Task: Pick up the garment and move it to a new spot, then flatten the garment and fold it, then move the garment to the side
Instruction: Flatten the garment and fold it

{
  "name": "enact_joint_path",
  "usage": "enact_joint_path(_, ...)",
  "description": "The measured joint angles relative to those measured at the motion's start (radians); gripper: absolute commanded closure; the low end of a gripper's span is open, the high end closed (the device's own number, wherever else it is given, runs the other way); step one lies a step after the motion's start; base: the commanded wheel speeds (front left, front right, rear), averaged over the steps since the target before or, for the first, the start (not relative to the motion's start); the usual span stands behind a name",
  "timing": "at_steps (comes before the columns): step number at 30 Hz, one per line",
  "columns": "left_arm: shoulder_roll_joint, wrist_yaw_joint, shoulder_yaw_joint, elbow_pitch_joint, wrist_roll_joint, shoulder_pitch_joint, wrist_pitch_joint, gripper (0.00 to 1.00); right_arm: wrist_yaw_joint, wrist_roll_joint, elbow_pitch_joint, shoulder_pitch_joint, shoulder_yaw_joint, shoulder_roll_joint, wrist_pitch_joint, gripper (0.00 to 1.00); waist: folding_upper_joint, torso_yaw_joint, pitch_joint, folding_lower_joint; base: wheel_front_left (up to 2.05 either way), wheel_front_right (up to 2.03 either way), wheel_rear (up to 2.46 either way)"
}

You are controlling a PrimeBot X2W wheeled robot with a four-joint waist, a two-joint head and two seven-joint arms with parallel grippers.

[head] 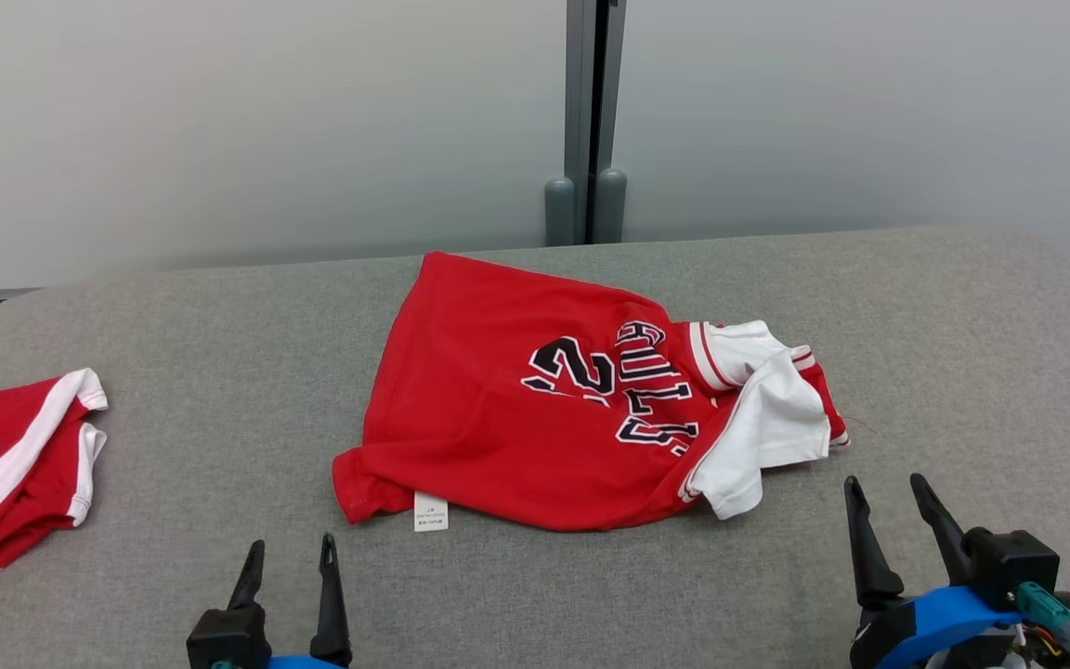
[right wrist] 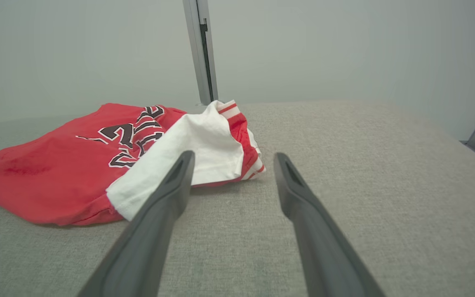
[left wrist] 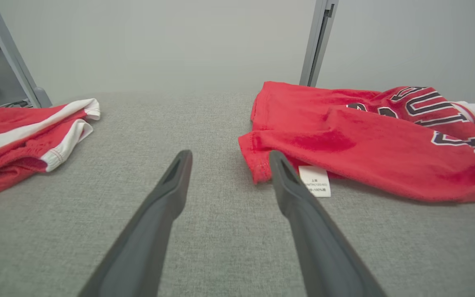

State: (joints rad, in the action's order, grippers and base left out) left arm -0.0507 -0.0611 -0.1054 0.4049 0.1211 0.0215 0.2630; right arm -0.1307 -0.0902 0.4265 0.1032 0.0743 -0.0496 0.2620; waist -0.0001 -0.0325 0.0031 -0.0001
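Observation:
The garment (head: 516,409) is a red jersey with black-and-white lettering and white sleeves, lying crumpled in the middle of the grey padded table (head: 219,353). A white label hangs at its near hem. My left gripper (head: 292,548) stands open near the table's front edge, short of the jersey's near-left corner (left wrist: 258,165). My right gripper (head: 883,488) is open too, just right of the white sleeve (right wrist: 188,152). Nothing lies between either pair of fingers.
Red shorts with white stripes (head: 6,474) lie at the table's left edge, also seen as red shorts (left wrist: 23,136) in the left wrist view. A grey wall with a vertical metal post (head: 586,121) runs behind the table.

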Motion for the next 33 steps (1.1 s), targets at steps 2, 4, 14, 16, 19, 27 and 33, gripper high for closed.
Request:
enact_joint_path(2,0.001,0.024,-0.008,0.013,0.037,-0.008,0.0,0.0,0.0,-0.002,0.001,0.002,-0.008,0.0,0.0,0.0,0.0,-0.003,0.012,0.0,0.0,0.0,0.0)
enact_joint_path(4,0.0,0.051,-0.014,0.037,0.082,-0.019,0.0,0.0,0.0,-0.003,0.0,0.008,-0.02,0.0,0.0,0.0,0.0001,-0.007,0.026,0.0001,0.0,0.0,0.0)
enact_joint_path(14,0.0,0.126,-0.008,0.143,0.165,-0.136,0.0,0.0,0.0,-0.009,-0.02,0.065,-0.045,0.0,0.0,0.0,0.0001,-0.043,0.122,0.0002,0.0,0.0,0.0)
enact_joint_path(16,0.0,0.137,-0.006,0.151,0.175,-0.153,0.0,0.0,0.0,-0.009,-0.022,0.073,-0.044,0.0,0.0,0.0,0.0001,-0.047,0.137,0.0002,0.0,0.0,0.0)
enact_joint_path(19,0.0,0.154,-0.006,0.163,0.2,-0.172,0.0,0.0,0.0,-0.01,-0.025,0.08,-0.045,0.0,0.0,0.0,0.0001,-0.052,0.16,0.0003,0.0,0.0,0.0)
enact_joint_path(27,0.0,0.168,0.005,0.18,0.221,-0.216,0.0,0.0,0.0,-0.018,-0.031,0.104,-0.047,0.0,0.0,0.0,0.0002,-0.054,0.207,0.0002,0.0,0.0,0.0)
enact_joint_path(33,0.0,0.176,0.021,0.168,0.249,-0.223,0.0,0.0,0.0,-0.019,-0.031,0.114,-0.045,0.0,0.0,0.0,0.0002,-0.057,0.216,0.0001,0.0,0.0,0.0)
